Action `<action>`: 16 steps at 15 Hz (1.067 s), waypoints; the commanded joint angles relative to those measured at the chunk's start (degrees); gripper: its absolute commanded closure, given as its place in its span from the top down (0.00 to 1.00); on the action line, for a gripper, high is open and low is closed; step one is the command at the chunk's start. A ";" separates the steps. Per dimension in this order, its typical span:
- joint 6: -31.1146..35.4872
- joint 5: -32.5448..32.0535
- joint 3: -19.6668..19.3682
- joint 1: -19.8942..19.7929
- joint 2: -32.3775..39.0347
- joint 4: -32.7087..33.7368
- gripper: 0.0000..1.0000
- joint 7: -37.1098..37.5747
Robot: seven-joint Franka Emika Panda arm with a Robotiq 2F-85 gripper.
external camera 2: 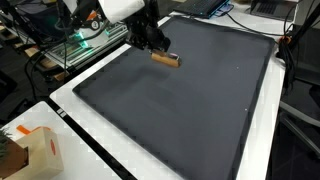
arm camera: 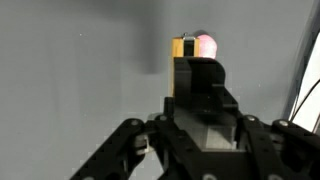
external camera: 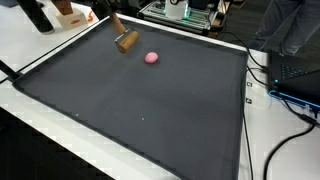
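Roller: your roller is a short brown wooden piece near a far corner of the mat. It sits at the tips of the gripper.
Height: the roller hangs well above the mat.
Jaws: they look closed on the roller, still about half open. In the wrist view the black fingers stand side by side, with the yellow-brown end of the roller showing past them.
Lettering: any print on the roller is too small to read.
Arm: your arm comes in from the mat's far edge and slants down to the roller. Its white wrist is above and behind the black gripper.
Ball: a pink ball lies on the mat near the roller and apart from it. In the wrist view it peeks out just beyond the roller.
Mat: dark grey, lying flat on a white table.
Box: a cardboard box stands on the table off the mat, well apart from the roller. It has a red mark you cannot read.
Cables: black cables trail over the table beside the mat.
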 commanded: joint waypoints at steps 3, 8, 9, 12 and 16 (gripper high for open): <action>1.75 -0.03 2.36 -1.25 2.08 2.05 0.24 2.74; 3.79 -3.04 4.18 -0.41 2.85 3.39 0.24 6.93; 4.06 -3.95 4.61 -0.22 2.86 3.68 0.24 7.95; 4.03 -8.45 6.14 0.82 2.12 4.31 0.24 11.84; 2.80 -16.86 8.32 3.05 2.10 6.42 0.24 17.52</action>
